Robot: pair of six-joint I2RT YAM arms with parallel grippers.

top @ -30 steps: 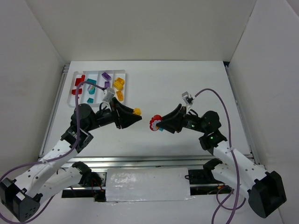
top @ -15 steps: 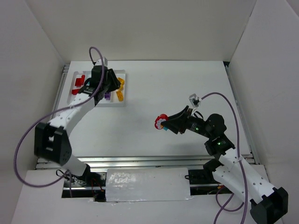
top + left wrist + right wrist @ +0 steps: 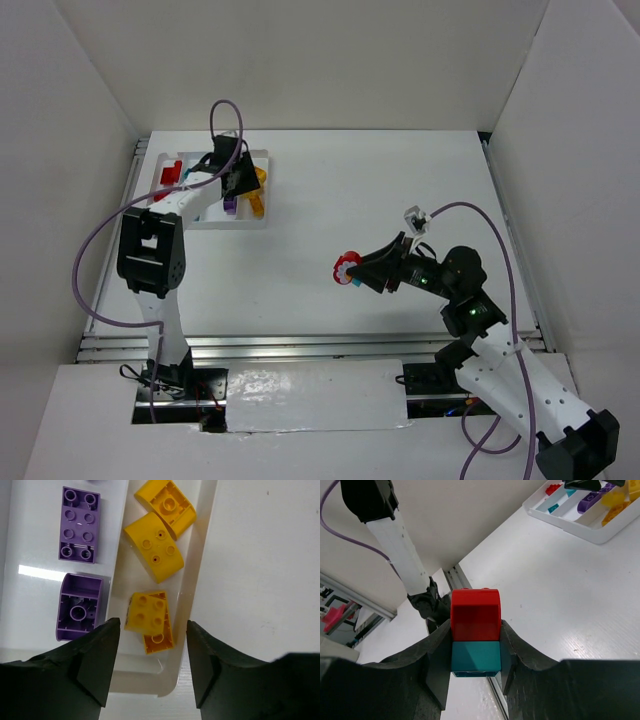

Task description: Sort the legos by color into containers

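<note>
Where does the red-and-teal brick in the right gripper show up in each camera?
Top external: red-and-teal brick, right of centre, held by the right gripper.
Left wrist: not in it.
Right wrist: dead centre, between the fingers.
Shared landmark: the white tray, in all three.

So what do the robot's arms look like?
The left arm and right arm are white tubes with black joints. The left gripper and right gripper are black, with two chunky fingers. A purple cable loops along each arm.

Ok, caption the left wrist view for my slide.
Open left gripper over the tray: yellow bricks below, purple bricks one compartment over.
</note>
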